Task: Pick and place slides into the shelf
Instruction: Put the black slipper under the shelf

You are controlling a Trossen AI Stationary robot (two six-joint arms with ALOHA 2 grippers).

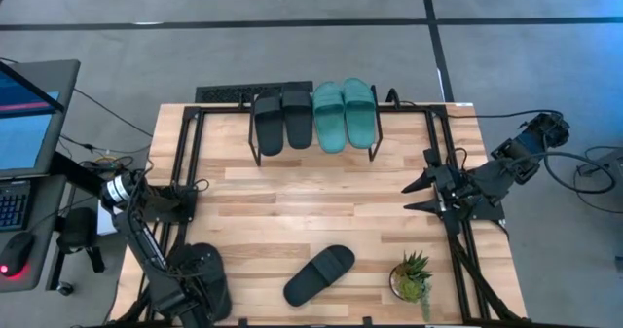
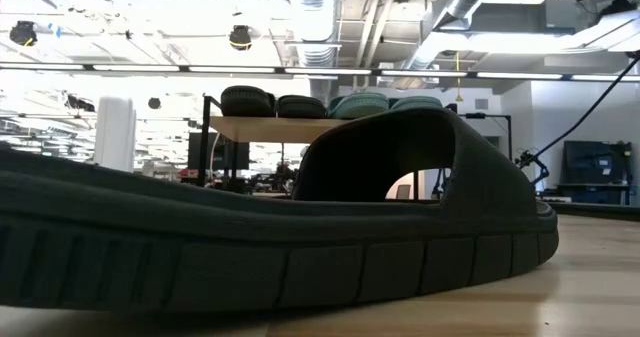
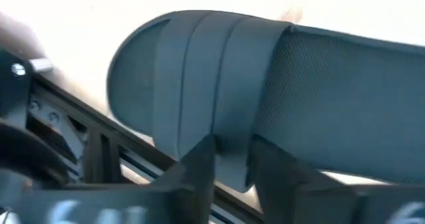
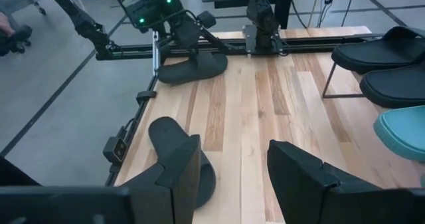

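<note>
Two black slides (image 1: 282, 122) and two teal slides (image 1: 344, 114) lie side by side on the shelf (image 1: 375, 145) at the table's far edge. A third black slide (image 1: 319, 274) lies flat on its sole near the near edge and fills the low view (image 2: 300, 227). My left gripper (image 1: 200, 270) is at the table's near left corner, shut on another black slide (image 3: 199, 84), which also shows far off in the right wrist view (image 4: 192, 68). My right gripper (image 1: 411, 196) hovers open over the table's right side (image 4: 232, 177) and touches nothing. My left gripper pinches the black slide between its two fingers (image 3: 199, 167) at the side of the wide strap, by its rear edge. The fingers lie across that edge. Whether the slide is lifted clear or rests on the table, I cannot tell.
A small potted plant (image 1: 414, 274) stands near the table's near right corner, beside the lying slide. Black frame rails (image 1: 185, 153) run along the left and right table edges. A monitor and keyboard (image 1: 24, 124) stand off the table to the left. Bare wood (image 1: 321, 197) lies mid-table.
</note>
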